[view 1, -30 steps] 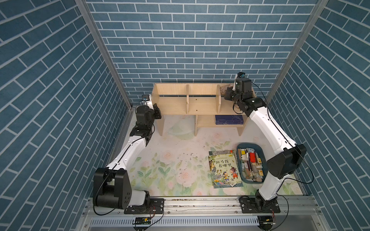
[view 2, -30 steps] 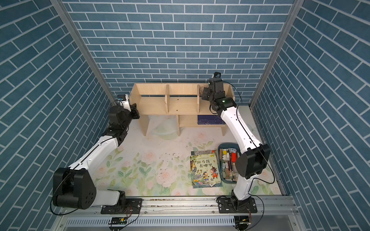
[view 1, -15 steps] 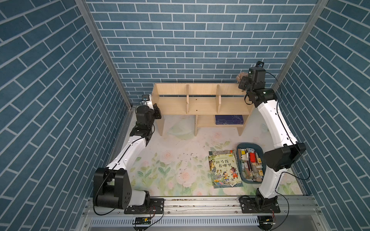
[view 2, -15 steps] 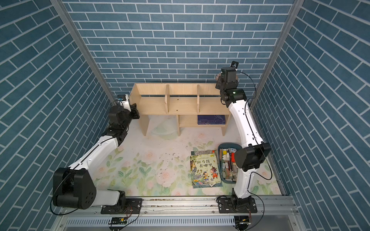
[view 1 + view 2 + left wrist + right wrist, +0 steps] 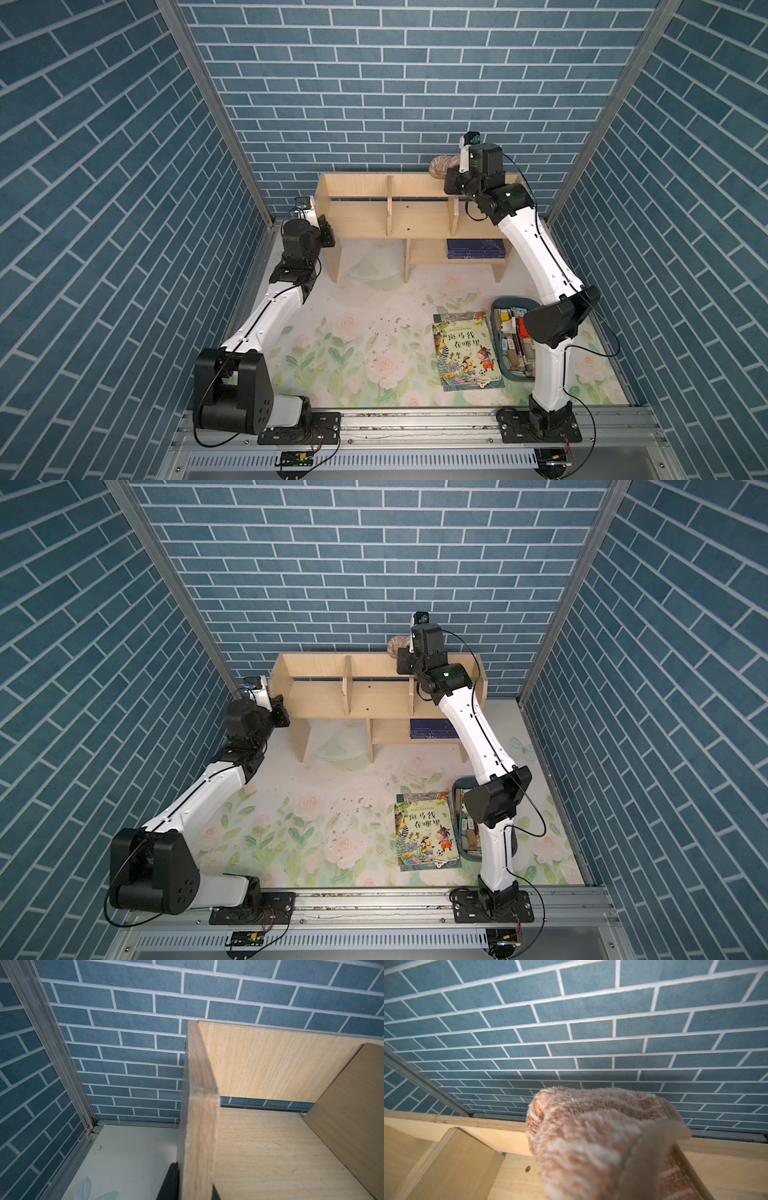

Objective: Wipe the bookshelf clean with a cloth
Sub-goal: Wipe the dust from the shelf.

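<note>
The right fingers [image 5: 449, 182] are closed on the cloth [image 5: 441, 165], which is bunched into a wad at the rear top edge of the bookshelf [image 5: 415, 216], above its middle compartment and near the right divider; whether the wad touches the wood cannot be determined. The left fingers [image 5: 172, 1180] are closed on the left end panel of the bookshelf, one finger on each face of the panel. The bookshelf stands at the back of the counter [image 5: 353, 332] by the brick wall, and a picture book [image 5: 467, 355] lies flat well apart from it, toward the front.
</note>
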`<state>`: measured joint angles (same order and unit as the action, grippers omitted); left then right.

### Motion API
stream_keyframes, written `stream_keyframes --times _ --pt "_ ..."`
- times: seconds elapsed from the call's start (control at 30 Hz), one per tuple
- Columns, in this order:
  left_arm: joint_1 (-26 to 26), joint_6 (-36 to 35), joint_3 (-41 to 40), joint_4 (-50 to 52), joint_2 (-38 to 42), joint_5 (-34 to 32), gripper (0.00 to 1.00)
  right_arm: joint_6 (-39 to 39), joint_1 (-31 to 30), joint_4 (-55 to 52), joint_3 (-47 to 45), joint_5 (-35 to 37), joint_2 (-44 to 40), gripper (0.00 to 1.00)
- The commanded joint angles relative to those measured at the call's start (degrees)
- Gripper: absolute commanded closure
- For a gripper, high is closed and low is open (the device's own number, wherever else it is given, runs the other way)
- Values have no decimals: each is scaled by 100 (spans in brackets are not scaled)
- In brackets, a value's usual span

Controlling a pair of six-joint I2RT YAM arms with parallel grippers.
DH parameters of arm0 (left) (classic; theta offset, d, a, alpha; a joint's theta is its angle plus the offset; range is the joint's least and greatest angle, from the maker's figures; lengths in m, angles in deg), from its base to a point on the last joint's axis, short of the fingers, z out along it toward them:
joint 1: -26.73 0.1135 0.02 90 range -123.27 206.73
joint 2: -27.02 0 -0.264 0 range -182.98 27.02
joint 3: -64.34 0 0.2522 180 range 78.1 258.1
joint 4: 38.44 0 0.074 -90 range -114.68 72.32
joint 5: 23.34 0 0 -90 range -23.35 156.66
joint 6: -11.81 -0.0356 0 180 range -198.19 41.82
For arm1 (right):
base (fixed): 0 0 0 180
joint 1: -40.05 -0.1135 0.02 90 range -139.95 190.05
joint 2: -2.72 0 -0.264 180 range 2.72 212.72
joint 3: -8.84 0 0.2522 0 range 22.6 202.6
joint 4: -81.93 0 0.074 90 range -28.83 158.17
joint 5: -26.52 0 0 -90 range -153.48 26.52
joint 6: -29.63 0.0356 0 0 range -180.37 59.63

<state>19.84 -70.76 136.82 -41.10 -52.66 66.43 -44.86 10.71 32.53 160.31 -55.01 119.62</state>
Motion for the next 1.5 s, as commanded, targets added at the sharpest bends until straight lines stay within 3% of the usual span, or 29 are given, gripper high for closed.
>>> stream_keyframes --times 0.0,0.13,0.3,0.63,0.9,1.03,1.3,1.47 --pt "-409 599 -106 815 -310 1086 100 -232 -38 -160 -65 -278 -251 100" --pt "-409 600 -115 808 -303 1086 100 -276 45 -420 202 522 -87 100" --pt "-409 586 -124 815 -302 1077 100 123 688 -706 161 1083 -129 100" --pt "-409 585 -111 816 -281 1081 100 291 1048 -479 -1892 2302 -1578 100" --pt "-409 599 -115 808 -268 1091 100 389 915 58 -3872 1533 -2825 100" --pt "-409 611 -115 793 -272 1095 100 441 637 355 -4497 1293 -3016 100" --pt "-409 642 -109 803 -239 1089 100 596 588 880 -4755 293 -2655 100" --pt "-409 696 -97 782 -240 1081 100 656 205 918 -4915 897 -3142 100"
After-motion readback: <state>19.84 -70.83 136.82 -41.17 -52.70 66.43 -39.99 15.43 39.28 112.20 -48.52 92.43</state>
